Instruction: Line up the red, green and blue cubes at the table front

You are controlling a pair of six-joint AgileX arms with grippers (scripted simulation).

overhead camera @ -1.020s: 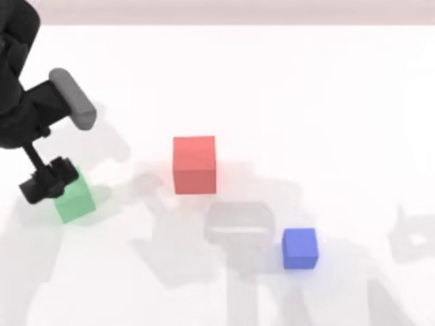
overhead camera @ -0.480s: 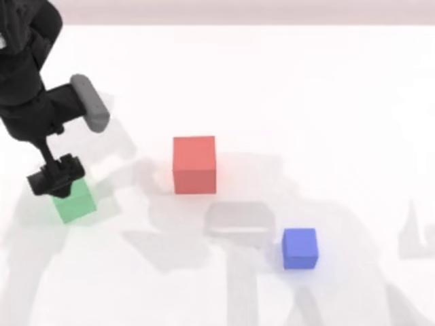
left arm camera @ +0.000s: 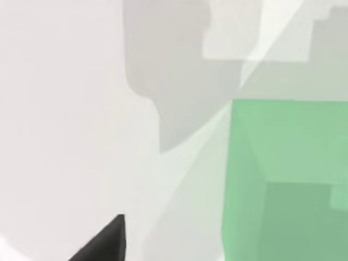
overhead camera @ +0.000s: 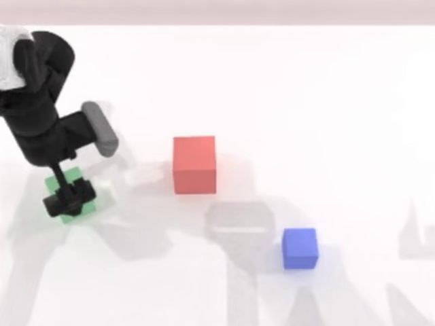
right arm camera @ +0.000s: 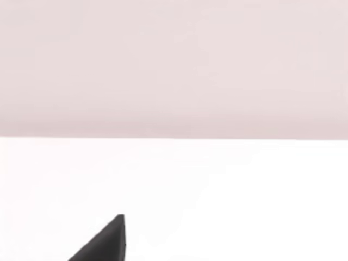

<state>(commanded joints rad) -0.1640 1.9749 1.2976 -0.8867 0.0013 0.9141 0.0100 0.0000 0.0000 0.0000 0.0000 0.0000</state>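
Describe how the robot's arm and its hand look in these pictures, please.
The left arm is matte black, built of rounded, bulky segments, with a white block at its upper end and a grey capsule-shaped part jutting from its side. A thin black stem leads to the small, black, blocky left hand. No cables or markings show. The right arm is out of the top view.

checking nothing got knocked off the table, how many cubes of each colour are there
red cube: 1
green cube: 1, under the left pincer
blue cube: 1
total: 3 cubes, all on the table
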